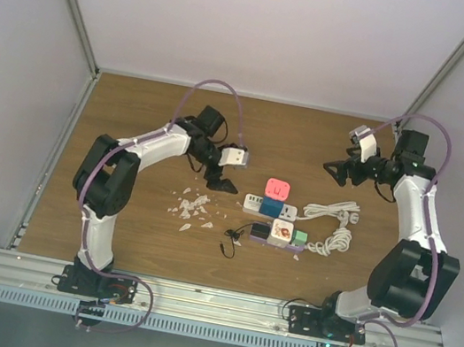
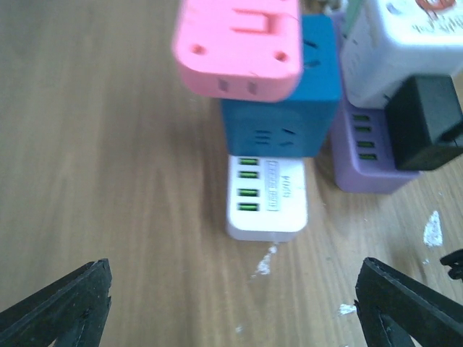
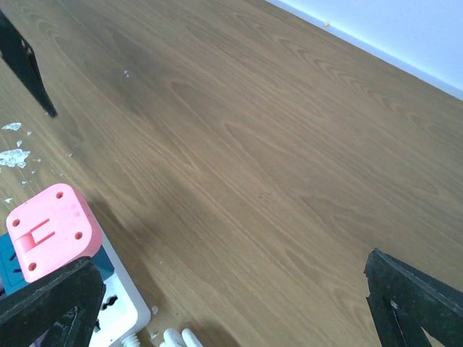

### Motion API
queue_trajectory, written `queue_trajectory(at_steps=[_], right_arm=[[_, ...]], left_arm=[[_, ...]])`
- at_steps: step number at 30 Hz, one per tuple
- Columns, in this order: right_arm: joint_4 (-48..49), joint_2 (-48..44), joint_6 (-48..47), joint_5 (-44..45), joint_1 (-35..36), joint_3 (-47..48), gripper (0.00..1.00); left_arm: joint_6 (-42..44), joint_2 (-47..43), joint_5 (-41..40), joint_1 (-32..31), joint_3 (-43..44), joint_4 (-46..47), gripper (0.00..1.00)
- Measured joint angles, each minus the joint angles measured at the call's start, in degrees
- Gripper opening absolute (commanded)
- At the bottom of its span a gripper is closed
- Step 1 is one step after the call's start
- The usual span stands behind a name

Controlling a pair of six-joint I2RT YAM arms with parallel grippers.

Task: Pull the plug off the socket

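Observation:
A pink plug point(image 1: 277, 187) sits on a blue cube socket point(image 1: 272, 206), which sits on a white power strip point(image 1: 254, 203). In the left wrist view the pink plug point(image 2: 239, 47) stands over the blue cube point(image 2: 289, 108) and the white strip point(image 2: 266, 195) just ahead of my left gripper point(image 2: 231, 303), which is open and empty. From above, my left gripper point(image 1: 223, 181) hovers just left of the strip. My right gripper point(image 1: 336, 168) is open and empty, above and to the right of the sockets. Its wrist view shows the pink plug point(image 3: 52, 230) at lower left.
A purple power strip point(image 1: 278, 243) carries a black plug point(image 1: 259, 230), a white cube point(image 1: 280, 230) and a green piece point(image 1: 300, 237). Coiled white cables point(image 1: 337, 217) lie to the right. White debris point(image 1: 193, 207) and a small black cable point(image 1: 227, 244) lie to the left.

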Motion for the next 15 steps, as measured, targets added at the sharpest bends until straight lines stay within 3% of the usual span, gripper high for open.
queue_trajectory(at_steps=[15], right_arm=[[-1.3,-2.5,-0.5,1.1,-0.2,-1.4,1.0]], left_arm=[[3.4,5.3,-3.5,-6.6,-4.7,7.5,0.87]])
